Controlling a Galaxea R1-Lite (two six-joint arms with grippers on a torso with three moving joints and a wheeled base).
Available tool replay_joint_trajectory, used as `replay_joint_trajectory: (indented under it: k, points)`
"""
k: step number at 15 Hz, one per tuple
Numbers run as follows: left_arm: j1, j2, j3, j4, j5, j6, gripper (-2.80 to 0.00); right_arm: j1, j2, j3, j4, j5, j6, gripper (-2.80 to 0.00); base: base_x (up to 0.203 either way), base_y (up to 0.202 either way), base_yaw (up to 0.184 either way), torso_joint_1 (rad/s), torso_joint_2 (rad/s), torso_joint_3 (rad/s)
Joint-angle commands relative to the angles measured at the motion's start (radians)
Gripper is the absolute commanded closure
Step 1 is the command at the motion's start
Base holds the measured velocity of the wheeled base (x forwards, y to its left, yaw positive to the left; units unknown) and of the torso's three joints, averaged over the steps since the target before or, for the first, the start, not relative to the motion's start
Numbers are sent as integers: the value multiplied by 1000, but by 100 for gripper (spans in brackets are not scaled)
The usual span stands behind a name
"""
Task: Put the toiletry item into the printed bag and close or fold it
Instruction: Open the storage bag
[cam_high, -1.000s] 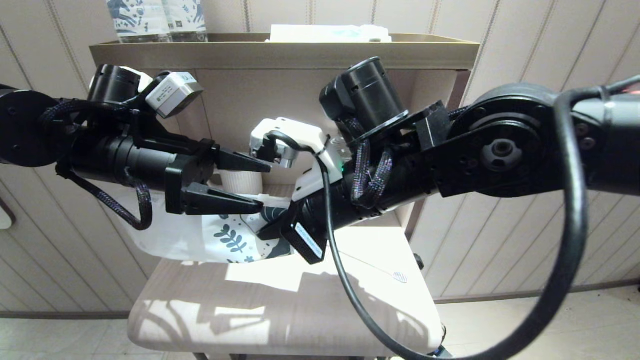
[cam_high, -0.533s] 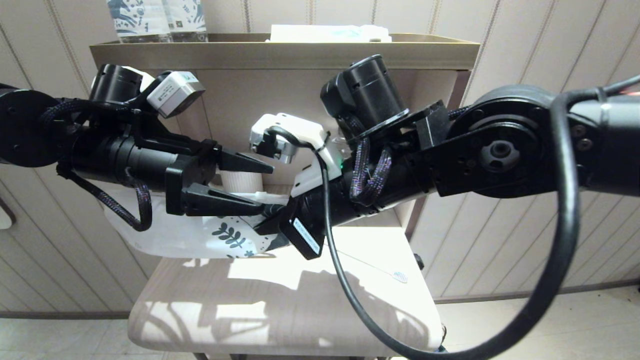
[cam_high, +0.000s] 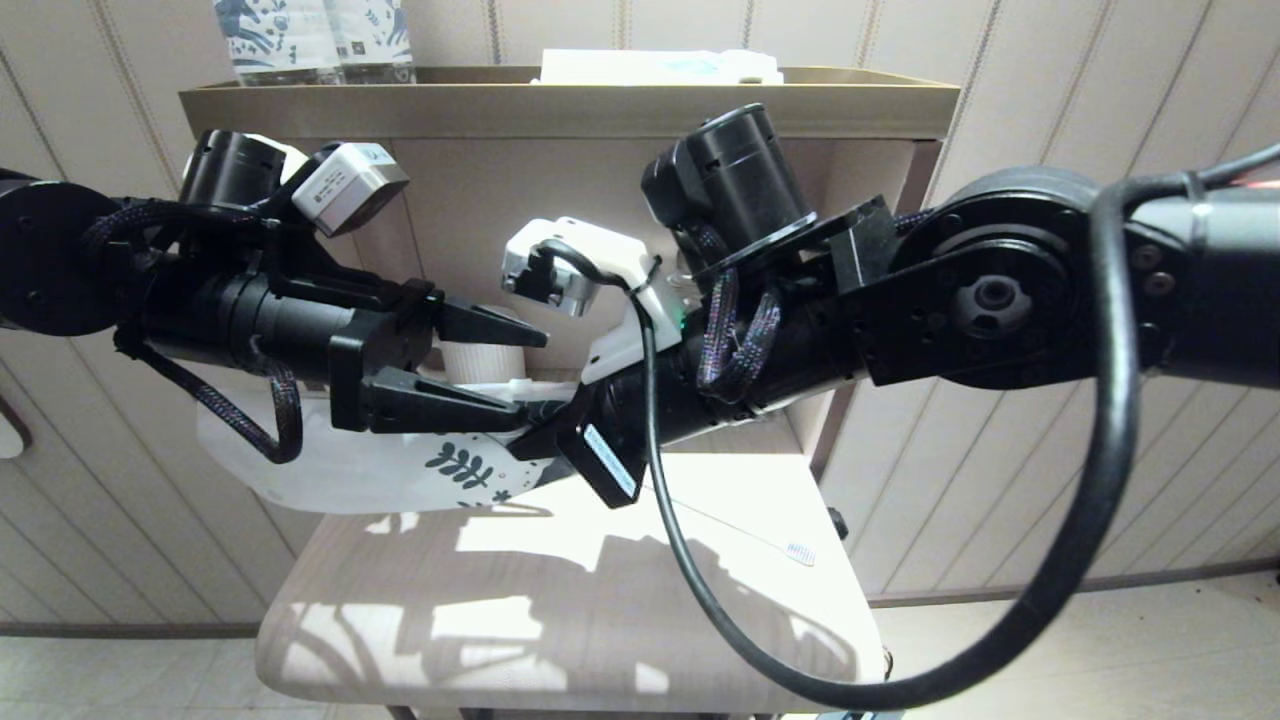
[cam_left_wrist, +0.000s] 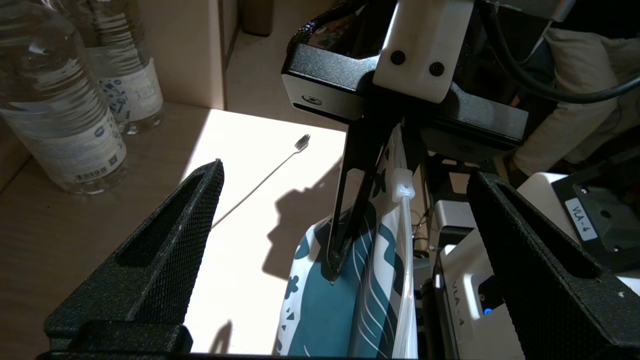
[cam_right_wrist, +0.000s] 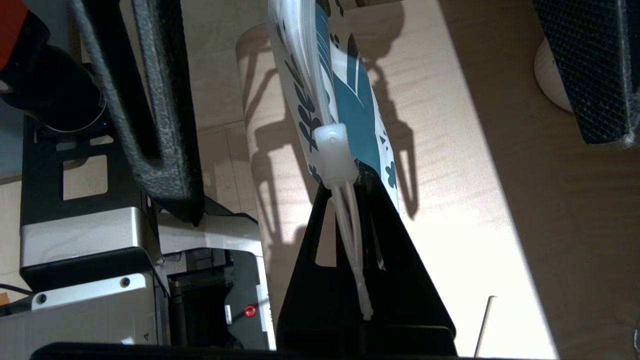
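Right gripper clamped on the printed bag at its zip edge, holding it up off the table. Left gripper jaws wide apart, just left, empty. Toothbrush lies on the sunlit table, right of the bag.
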Motion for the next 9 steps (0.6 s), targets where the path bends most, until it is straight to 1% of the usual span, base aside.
replay_joint_trajectory:
  k: [1,2,3,9]
  points:
    - [0,3,0,0,-4,4,-280,0,2,-1,2,2,-2,0,0,0,0,0,0,0]
    - [0,5,-1,0,-4,4,-29,0,2,-1,2,2,-2,0,0,0,0,0,0,0]
    - [0,6,-1,0,-4,5,0,0,2,1,2,2,-2,0,0,0,0,0,0,0]
    - [0,16,-14,-2,-4,2,0,-3,-1,-7,2,2,1,0,0,0,0,0,0,0]
